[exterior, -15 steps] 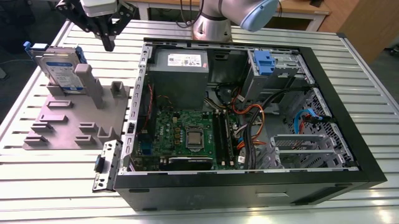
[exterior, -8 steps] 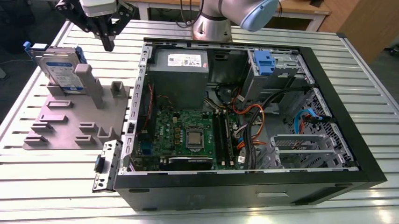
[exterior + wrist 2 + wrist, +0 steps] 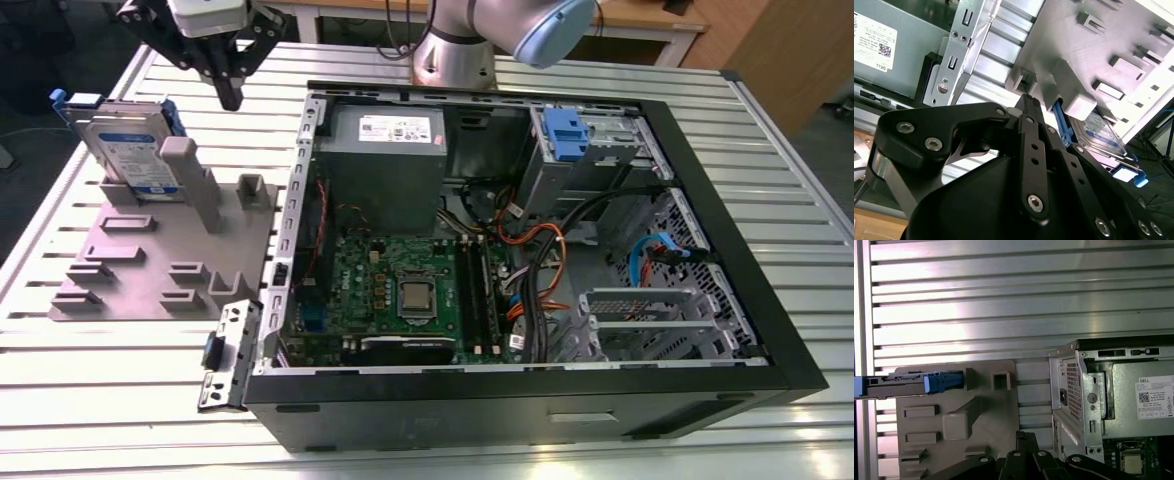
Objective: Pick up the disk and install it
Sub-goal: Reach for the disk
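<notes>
The disk (image 3: 127, 140) stands on edge in a slot of the grey fixture (image 3: 147, 260) at the exterior view's left, a silver drive with a white-and-blue label in a blue carrier. It also appears edge-on in the first wrist view (image 3: 904, 385) and behind a fixture post in the second wrist view (image 3: 1101, 132). My gripper (image 3: 230, 98) hangs above the fixture, to the exterior view's right of the disk and apart from it. Its black fingers meet at the tips (image 3: 1026, 100) with nothing held, and the tips (image 3: 1024, 436) point down at the fixture (image 3: 984, 410).
An open black computer case (image 3: 534, 400) lies on the slatted metal table, right of the fixture in the exterior view. Inside are a grey power-supply box (image 3: 387, 150), a motherboard (image 3: 400, 290), cables and a drive bay with a blue latch (image 3: 567, 135). A loose bracket (image 3: 230, 350) lies by the case.
</notes>
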{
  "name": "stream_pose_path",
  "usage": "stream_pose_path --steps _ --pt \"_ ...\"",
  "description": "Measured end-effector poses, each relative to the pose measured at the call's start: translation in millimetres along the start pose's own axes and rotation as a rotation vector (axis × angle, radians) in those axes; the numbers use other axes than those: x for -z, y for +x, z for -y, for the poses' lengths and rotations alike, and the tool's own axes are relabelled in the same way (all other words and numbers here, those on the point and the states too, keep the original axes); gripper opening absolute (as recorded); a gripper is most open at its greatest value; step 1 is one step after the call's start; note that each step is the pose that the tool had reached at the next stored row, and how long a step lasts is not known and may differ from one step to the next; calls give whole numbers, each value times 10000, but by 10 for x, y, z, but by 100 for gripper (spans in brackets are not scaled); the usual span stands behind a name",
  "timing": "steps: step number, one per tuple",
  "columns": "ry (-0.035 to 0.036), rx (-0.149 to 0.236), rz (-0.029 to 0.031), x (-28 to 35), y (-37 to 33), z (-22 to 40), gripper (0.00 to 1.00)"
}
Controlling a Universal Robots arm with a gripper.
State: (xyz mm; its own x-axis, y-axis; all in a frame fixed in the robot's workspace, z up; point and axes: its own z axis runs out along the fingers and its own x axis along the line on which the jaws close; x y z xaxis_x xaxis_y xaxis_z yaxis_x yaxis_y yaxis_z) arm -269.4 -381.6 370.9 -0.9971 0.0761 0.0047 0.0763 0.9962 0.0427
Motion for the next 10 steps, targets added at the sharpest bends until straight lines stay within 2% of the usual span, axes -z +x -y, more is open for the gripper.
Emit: stream_pose_path --steps 10 --pt "0 -1 0 -6 41 3 11"
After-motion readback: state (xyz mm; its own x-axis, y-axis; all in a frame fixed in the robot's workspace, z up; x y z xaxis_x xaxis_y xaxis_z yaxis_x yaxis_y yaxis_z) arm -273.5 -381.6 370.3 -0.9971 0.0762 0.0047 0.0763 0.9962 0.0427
